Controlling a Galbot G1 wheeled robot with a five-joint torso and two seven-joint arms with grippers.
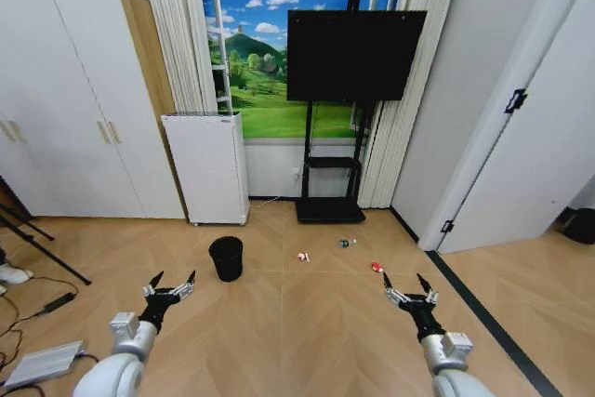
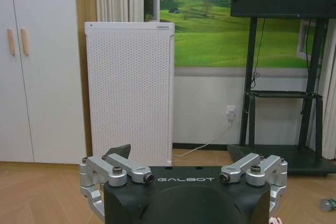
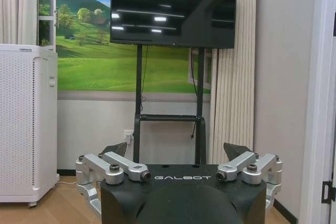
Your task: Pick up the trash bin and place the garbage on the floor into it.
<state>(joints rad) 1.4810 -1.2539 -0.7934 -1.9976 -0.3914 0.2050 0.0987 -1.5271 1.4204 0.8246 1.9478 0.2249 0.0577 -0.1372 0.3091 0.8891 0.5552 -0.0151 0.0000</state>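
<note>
A small black round plastic trash bin (image 1: 226,258), slightly tapered, stands upright and open-topped on the wooden floor. To its right three litter pieces lie apart: a red-and-white wrapper (image 1: 303,256), a tiny clear green-labelled bottle (image 1: 346,243) on its side, a red packet (image 1: 376,267).

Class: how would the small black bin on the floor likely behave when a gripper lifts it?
The trash bin looks thin-walled and open-topped, so probably light and rigid. Standing upright and narrow, it may tip if nudged sideways.
</note>
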